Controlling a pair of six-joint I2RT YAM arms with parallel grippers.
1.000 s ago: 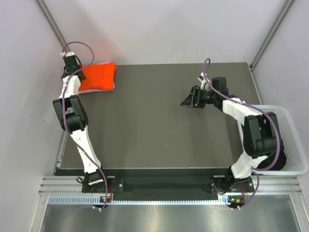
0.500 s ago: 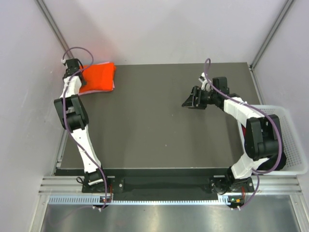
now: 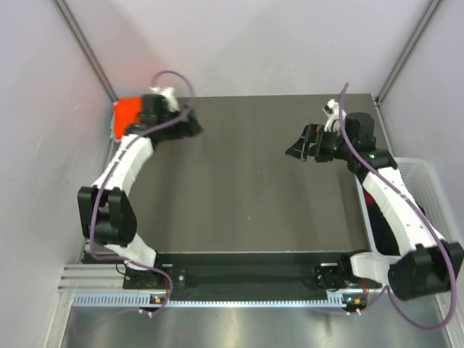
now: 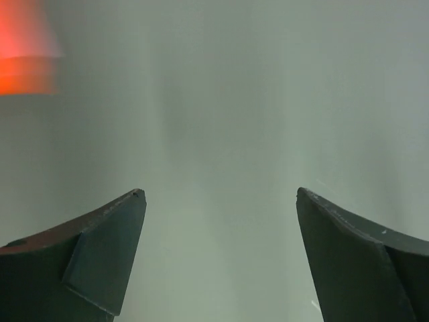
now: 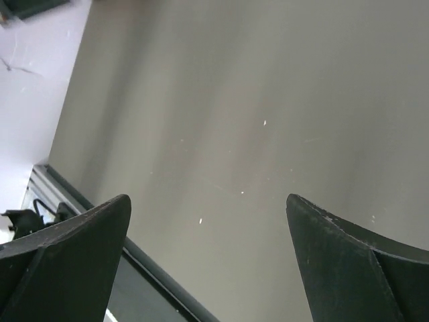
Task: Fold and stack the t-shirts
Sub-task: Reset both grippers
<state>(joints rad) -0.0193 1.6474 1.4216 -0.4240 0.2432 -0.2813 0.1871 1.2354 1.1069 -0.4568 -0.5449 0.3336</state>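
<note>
A folded orange-red t-shirt (image 3: pixel 126 114) lies at the table's far left corner, partly hidden behind my left arm. It shows as an orange blur (image 4: pixel 23 54) at the top left of the left wrist view. My left gripper (image 3: pixel 193 126) is to the right of it, apart from the cloth, open over bare table (image 4: pixel 220 201) with nothing between its fingers. My right gripper (image 3: pixel 298 149) hovers over the right half of the table, also open and empty (image 5: pixel 208 201).
The dark table (image 3: pixel 239 188) fills the middle. A white lattice basket (image 3: pixel 410 166) stands at the right edge, mostly behind my right arm. The table's near edge and rail (image 5: pixel 144 265) show low in the right wrist view. Grey walls close in on both sides.
My left arm has swung right, away from the orange-red shirt, and its jaws have opened wide. The right gripper has shifted slightly right and opened wider.
</note>
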